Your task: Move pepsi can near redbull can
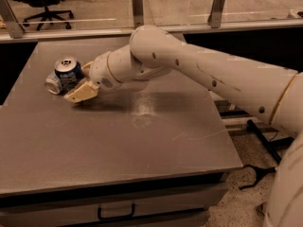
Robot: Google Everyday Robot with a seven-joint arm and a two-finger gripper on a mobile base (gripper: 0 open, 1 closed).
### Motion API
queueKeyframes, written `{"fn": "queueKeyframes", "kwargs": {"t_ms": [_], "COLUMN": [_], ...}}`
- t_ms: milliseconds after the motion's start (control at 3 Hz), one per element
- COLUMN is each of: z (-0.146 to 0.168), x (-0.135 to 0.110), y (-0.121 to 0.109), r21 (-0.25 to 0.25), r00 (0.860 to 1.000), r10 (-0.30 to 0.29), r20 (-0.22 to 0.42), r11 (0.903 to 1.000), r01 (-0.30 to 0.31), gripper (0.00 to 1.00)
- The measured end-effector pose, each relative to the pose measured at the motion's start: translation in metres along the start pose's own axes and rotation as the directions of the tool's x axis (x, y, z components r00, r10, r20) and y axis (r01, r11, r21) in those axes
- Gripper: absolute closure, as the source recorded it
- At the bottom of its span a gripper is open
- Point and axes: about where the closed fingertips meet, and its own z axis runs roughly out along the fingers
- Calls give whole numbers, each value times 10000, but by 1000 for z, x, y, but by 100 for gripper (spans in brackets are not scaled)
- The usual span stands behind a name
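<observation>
Silver and pale blue, the redbull can (52, 84) lies on its side at the far left of the worktop (142, 145). It is a smooth, slim cylinder, so I judge a slight knock would set it rolling. Touching it or just beside it, the dark navy pepsi can (68, 74) stands upright with its silver top showing. The gripper (76, 85) sits at that can's right. Its pale fingers (83, 92) are opening around the can, one in front and the other mostly hidden behind. If I release clumsily, the thin, slick metal could slip or tip, and any push leftward would shunt the lying can. The matte grey worktop offers little grip, and the glossy white arm (199, 65) reaches in from the right.
</observation>
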Motion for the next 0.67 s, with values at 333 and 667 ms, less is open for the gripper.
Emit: {"fn": "queueKeyframes", "kwargs": {"t_ms": [333,667], "z": [1,-10], "x": [3,3], "y": [4,5], "r21": [-184,-358], "r00": [9992,9956], "r10": [-215,-653], "r20": [-341,-679], "r11": [9996,9974], "r01": [208,630], "gripper": [0,0]}}
